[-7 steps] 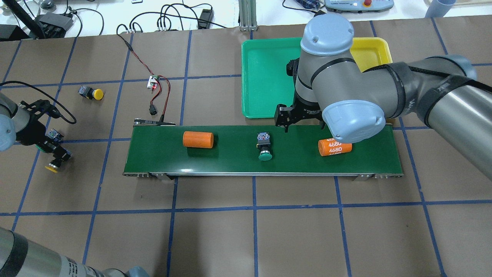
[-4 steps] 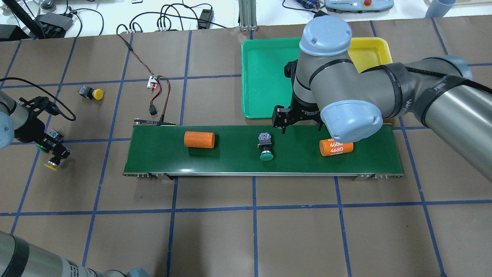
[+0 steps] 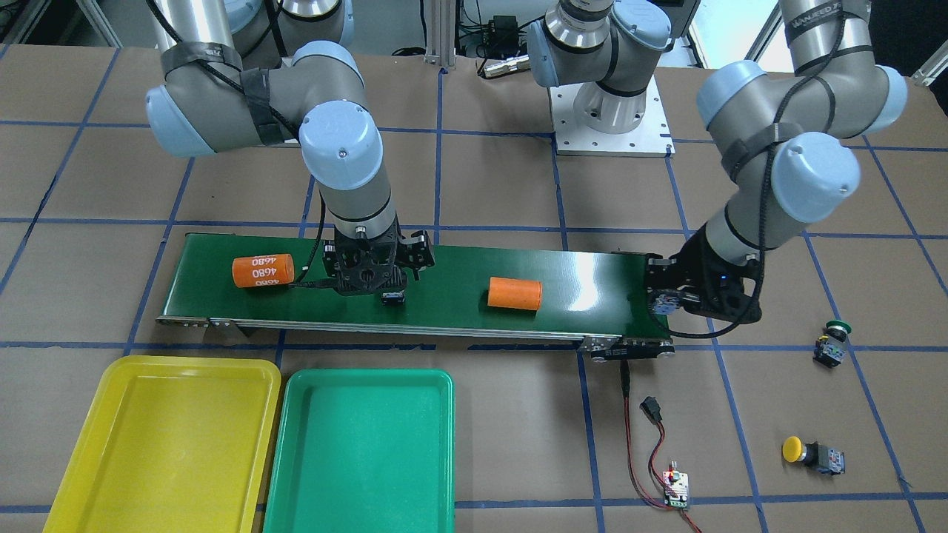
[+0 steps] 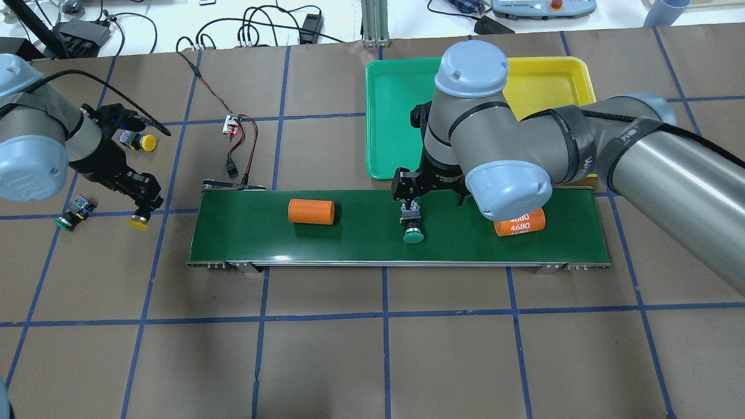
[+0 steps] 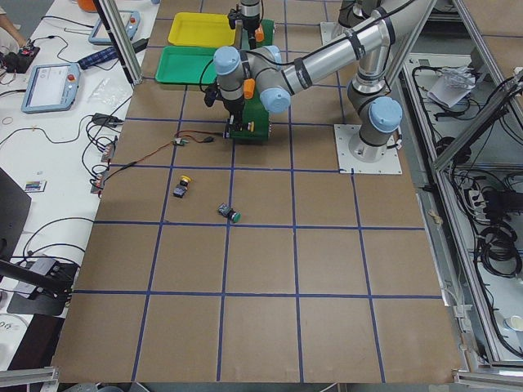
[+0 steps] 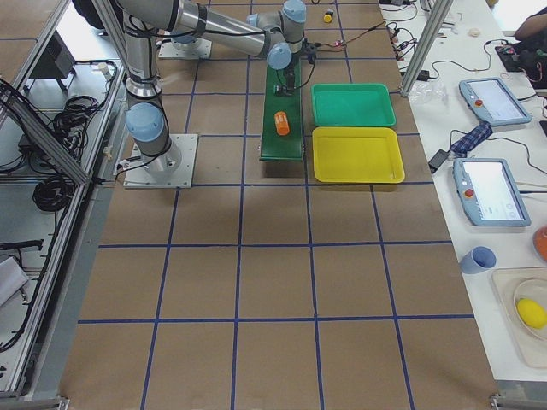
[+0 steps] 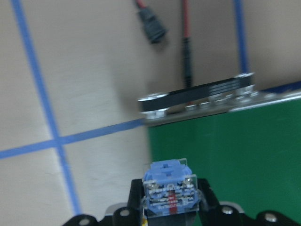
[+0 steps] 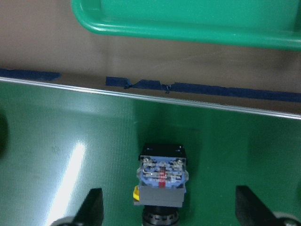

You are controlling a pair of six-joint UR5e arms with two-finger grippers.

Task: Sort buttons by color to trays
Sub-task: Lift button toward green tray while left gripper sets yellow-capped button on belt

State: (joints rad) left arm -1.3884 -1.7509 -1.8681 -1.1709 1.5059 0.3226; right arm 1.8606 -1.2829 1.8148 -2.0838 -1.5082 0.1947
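- The left fingers (image 7: 136,200) were pinching a yellow-capped button (image 4: 138,222) by its grey-and-blue body, cap pointing down, at the left of the overhead view, just off the left end of the conveyor belt (image 4: 349,244).
- The right fingers (image 8: 93,207) were spread wide, one on each side of a green-capped button (image 4: 414,235) and not touching it.
- That button lay on its side near the middle of the belt, with its cap toward the lower edge of the overhead view.
- A second yellow button (image 4: 140,141) lay on the brown bench (image 4: 384,361) in the upper left of the overhead view.
- A second green button (image 4: 73,214) lay at the far left, below the yellow one and well apart from it.
- The green tray (image 4: 396,116) and the yellow tray (image 4: 553,75) sat edge to edge at the upper right of the overhead view, just above the belt. No button showed in the parts of them that could be seen.
- One orange cylinder (image 4: 311,211) lay on the belt left of centre.
- Another orange cylinder marked 4680 (image 4: 520,223) lay right of centre, partly hidden under the right arm.
- A small circuit board (image 4: 233,123) with red and black wires lay above the belt's left end.
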